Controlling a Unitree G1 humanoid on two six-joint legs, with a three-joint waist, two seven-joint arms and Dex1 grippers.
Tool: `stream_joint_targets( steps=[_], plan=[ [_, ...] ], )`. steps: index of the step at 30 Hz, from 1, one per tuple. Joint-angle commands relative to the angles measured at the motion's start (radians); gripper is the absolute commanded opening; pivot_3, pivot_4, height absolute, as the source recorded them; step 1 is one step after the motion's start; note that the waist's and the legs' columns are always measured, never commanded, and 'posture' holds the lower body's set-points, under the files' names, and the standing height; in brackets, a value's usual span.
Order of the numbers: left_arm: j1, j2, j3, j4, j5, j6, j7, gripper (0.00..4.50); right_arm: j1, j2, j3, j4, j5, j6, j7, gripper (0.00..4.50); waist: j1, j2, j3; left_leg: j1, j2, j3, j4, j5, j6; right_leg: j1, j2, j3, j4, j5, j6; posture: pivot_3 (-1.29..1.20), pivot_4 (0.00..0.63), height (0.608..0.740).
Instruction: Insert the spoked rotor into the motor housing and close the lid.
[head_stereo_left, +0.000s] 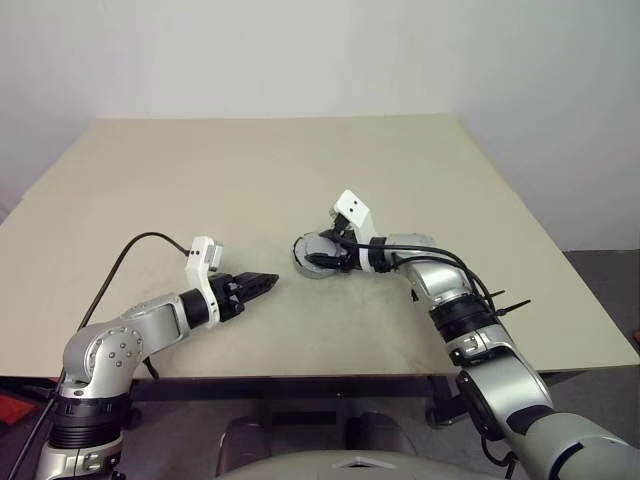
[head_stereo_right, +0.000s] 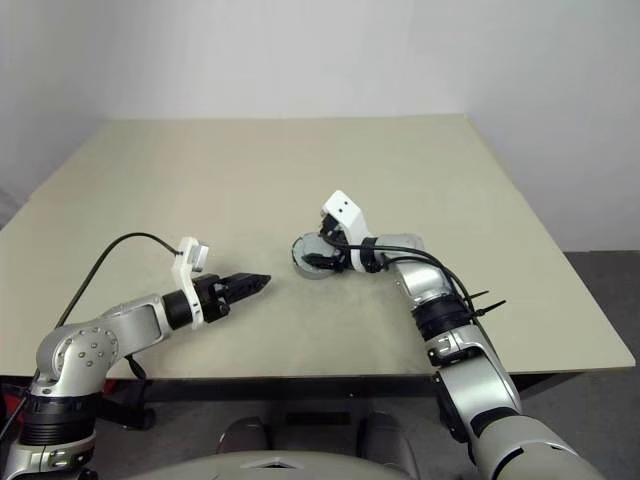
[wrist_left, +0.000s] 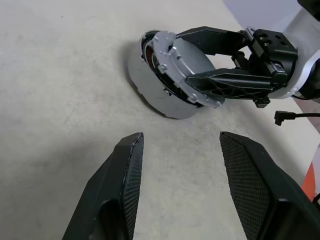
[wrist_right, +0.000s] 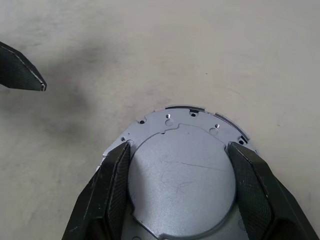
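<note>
The silver-grey motor housing (wrist_left: 145, 87) stands on the tan table (head_stereo_left: 300, 170) near its middle. The flat grey lid (wrist_left: 182, 62) lies tilted on top of it, raised on one side so a dark gap shows beneath. My right gripper (wrist_right: 180, 146) is shut on the lid, with one black finger (wrist_right: 112, 190) against each side of its rim. The spoked rotor is hidden. My left gripper (head_stereo_left: 262, 281) hovers a short way left of the housing, pointing at it. It is open with nothing between its fingers (wrist_left: 127, 175).
A black cable (head_stereo_left: 130, 250) loops from the left wrist over the table's front left part. Cables with a loose plug (wrist_left: 285, 117) hang at the right wrist. The table's front edge (head_stereo_left: 300, 374) runs just below both arms.
</note>
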Motion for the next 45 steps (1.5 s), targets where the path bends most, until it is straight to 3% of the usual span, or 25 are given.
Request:
stream_joint_targets(
  steps=[1,39,45],
  plan=[
    [0.0,0.003,0.024,-0.038,-0.007,-0.009,0.002,2.57,-0.018,0.01,0.008,0.012,-0.013,-0.009,-0.013,2.99,-0.003,0.0,0.0,0.0,0.0,0.0,0.0,0.0,0.0,0.0,0.0,0.0,0.0,0.0,0.001,0.0,0.0,0.74],
    [0.013,0.002,0.031,-0.028,-0.001,-0.02,0.007,2.57,-0.027,0.026,0.032,0.032,-0.053,0.007,-0.007,2.99,-0.005,0.0,0.0,0.003,0.0,0.0,0.0,0.0,0.0,0.001,0.0,0.0,0.001,-0.003,0.005,0.0,0.0,0.74],
    [0.003,0.001,0.029,-0.02,0.003,-0.019,0.003,2.57,-0.022,0.027,0.034,0.041,-0.059,0.006,-0.011,2.99,-0.004,0.0,0.0,0.002,0.0,0.0,-0.001,0.0,0.0,0.001,0.0,0.0,0.0,0.0,0.0,0.0,0.0,0.74]
  ],
)
